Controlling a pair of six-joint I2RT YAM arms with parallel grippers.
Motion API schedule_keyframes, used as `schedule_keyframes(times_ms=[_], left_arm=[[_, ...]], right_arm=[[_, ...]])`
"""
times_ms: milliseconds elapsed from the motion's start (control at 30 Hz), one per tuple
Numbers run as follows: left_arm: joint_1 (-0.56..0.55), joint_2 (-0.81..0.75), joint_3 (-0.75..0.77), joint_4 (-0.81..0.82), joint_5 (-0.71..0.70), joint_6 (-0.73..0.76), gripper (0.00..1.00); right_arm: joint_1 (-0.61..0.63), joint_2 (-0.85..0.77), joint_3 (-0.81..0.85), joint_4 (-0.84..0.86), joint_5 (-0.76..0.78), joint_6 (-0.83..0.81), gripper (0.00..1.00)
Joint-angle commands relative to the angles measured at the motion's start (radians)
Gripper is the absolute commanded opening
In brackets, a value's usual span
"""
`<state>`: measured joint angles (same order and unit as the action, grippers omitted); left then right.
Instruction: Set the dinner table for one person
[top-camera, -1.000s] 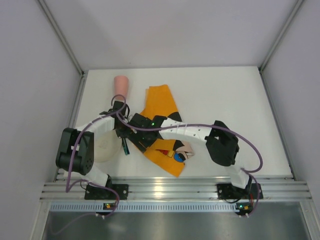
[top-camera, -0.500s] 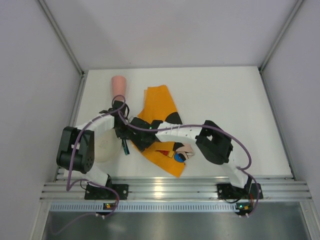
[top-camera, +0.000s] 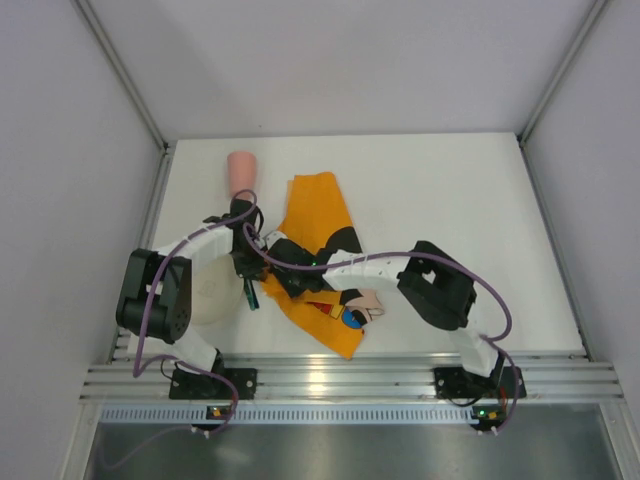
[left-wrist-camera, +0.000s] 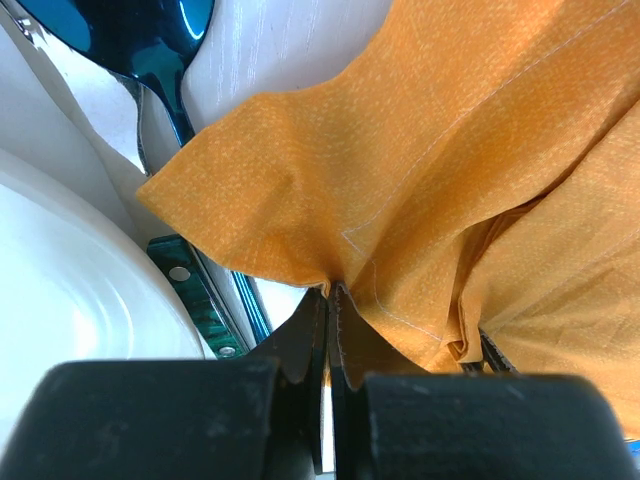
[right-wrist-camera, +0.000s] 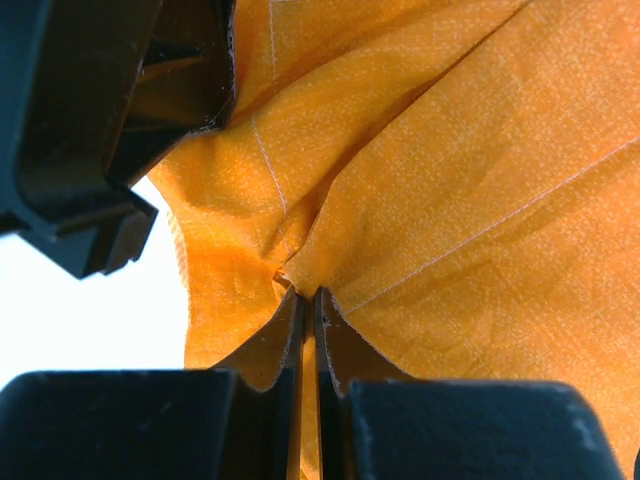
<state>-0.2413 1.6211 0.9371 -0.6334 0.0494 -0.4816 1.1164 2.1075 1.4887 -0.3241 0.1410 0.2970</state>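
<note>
The dinner table (top-camera: 450, 200) is a plain white top. An orange cartoon cloth mat (top-camera: 318, 203) lies crumpled on its left half. In the left wrist view my left gripper (left-wrist-camera: 330, 292) is shut, pinching a fold of the orange cloth (left-wrist-camera: 420, 170). In the right wrist view my right gripper (right-wrist-camera: 308, 293) is also shut on a pinch of the cloth (right-wrist-camera: 450, 200). Seen from above, both grippers meet at the mat's left edge, the left gripper (top-camera: 250, 262) just left of the right gripper (top-camera: 285, 280).
A white plate (top-camera: 205, 295) sits at the near left, beside the mat. Dark teal cutlery (left-wrist-camera: 190, 285) lies between plate and cloth, with a spoon bowl (left-wrist-camera: 150, 40) further off. A pink cup (top-camera: 242, 168) lies on its side at the back left. The left gripper's black body (right-wrist-camera: 90, 130) shows close to my right fingers.
My right gripper has gone from open to shut on the cloth. The right arm has shifted left, and the mat's near part has bunched up.
</note>
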Motion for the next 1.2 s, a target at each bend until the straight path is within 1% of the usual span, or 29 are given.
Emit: schedule_keyframes(times_ms=[0,133,200,233,333,367,400,500,533,667,800,833,867,900,967,1033,1067,1167], left_arm=[[-0.004,-0.001,0.02,-0.014,0.009,0.0,0.0],[-0.004,-0.003,0.011,-0.003,-0.006,-0.011,0.0],[-0.004,-0.006,0.006,0.0,-0.019,-0.009,0.0],[-0.004,-0.004,0.002,0.0,-0.031,-0.002,0.0],[-0.004,-0.003,-0.007,0.005,-0.04,0.012,0.0],[-0.004,-0.003,-0.011,0.006,-0.08,0.014,0.0],[-0.004,-0.004,-0.014,0.011,-0.085,0.018,0.0],[-0.003,-0.004,-0.032,0.027,-0.091,0.021,0.0],[-0.003,-0.003,-0.038,0.037,-0.092,0.02,0.0],[-0.003,0.006,-0.047,0.057,-0.088,0.015,0.0],[-0.003,0.014,-0.043,0.069,-0.082,0.014,0.0],[-0.003,0.016,-0.041,0.069,-0.076,0.012,0.0],[-0.003,0.02,-0.041,0.075,-0.072,0.011,0.0],[-0.004,0.023,-0.04,0.078,-0.069,0.008,0.0],[-0.004,0.029,-0.04,0.086,-0.062,0.0,0.0],[-0.006,0.031,-0.041,0.092,-0.057,-0.009,0.0],[-0.006,0.031,-0.041,0.093,-0.054,-0.012,0.0],[-0.007,0.028,-0.044,0.095,-0.056,-0.017,0.0]], right_arm=[[0.002,0.016,-0.09,-0.067,-0.023,-0.01,0.0],[-0.006,-0.027,-0.1,-0.115,-0.014,-0.015,0.0],[-0.012,-0.072,-0.102,-0.154,-0.001,-0.018,0.03],[-0.015,-0.114,-0.105,-0.167,0.005,-0.018,0.07],[-0.035,-0.206,-0.114,-0.222,0.019,-0.016,0.14],[-0.041,-0.227,-0.113,-0.239,0.02,-0.015,0.18],[-0.056,-0.248,-0.111,-0.269,0.02,-0.015,0.21],[-0.081,-0.314,-0.114,-0.306,0.023,-0.021,0.24],[-0.089,-0.337,-0.12,-0.311,0.025,-0.024,0.22],[-0.148,-0.36,-0.151,-0.314,0.008,-0.033,0.0],[-0.237,-0.365,-0.163,-0.308,-0.053,-0.036,0.0],[-0.243,-0.366,-0.16,-0.308,-0.072,-0.041,0.04],[-0.247,-0.368,-0.157,-0.308,-0.09,-0.058,0.31],[-0.245,-0.371,-0.157,-0.3,-0.118,-0.059,0.47],[-0.241,-0.383,-0.171,-0.288,-0.165,-0.079,0.65],[-0.218,-0.392,-0.2,-0.277,-0.181,-0.085,0.7],[-0.208,-0.396,-0.214,-0.273,-0.188,-0.093,0.75],[-0.161,-0.4,-0.272,-0.26,-0.187,-0.091,0.78]])
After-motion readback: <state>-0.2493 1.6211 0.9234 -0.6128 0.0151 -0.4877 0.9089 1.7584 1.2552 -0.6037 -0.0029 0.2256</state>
